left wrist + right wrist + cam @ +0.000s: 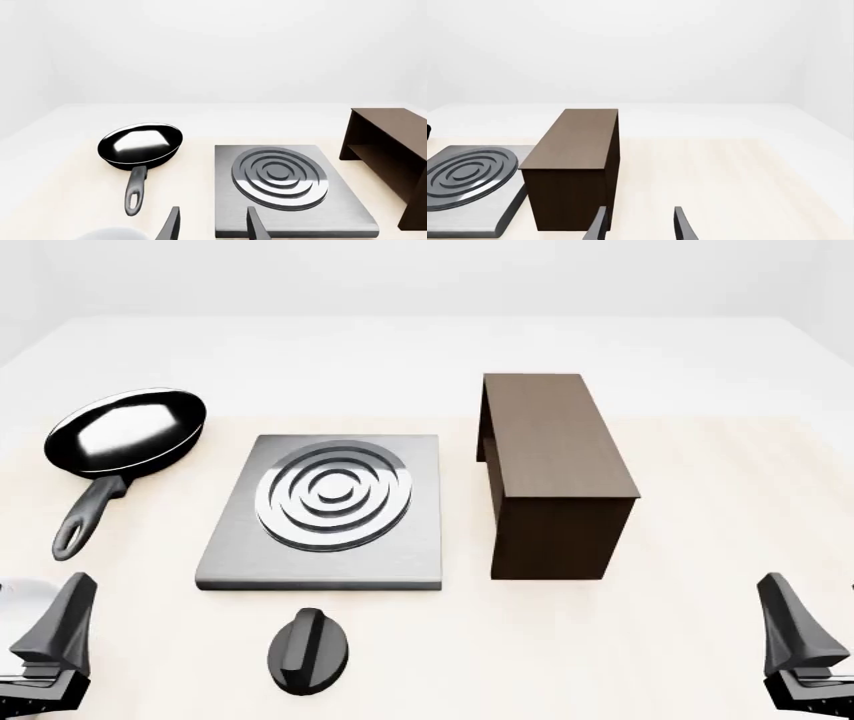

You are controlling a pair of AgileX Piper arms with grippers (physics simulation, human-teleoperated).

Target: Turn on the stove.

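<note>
Nearest the arms in the front view, the black knob [310,650] lies on the pale worktop [694,640], just in front of the stove [324,508] and apart from it; neither wrist view shows the knob. The left pincer [51,640] and right pincer [798,645] sit low at the near corners, both empty, well apart from everything. The front view shows each only edge-on, so the gap is hard to judge there, but each wrist view shows two fingertips spread apart. Beyond, the stove's burner rings face up. The frying pan [141,145] appears to its left, almost outside the right wrist view. The wooden box [572,167] stands right of the stove.
</note>
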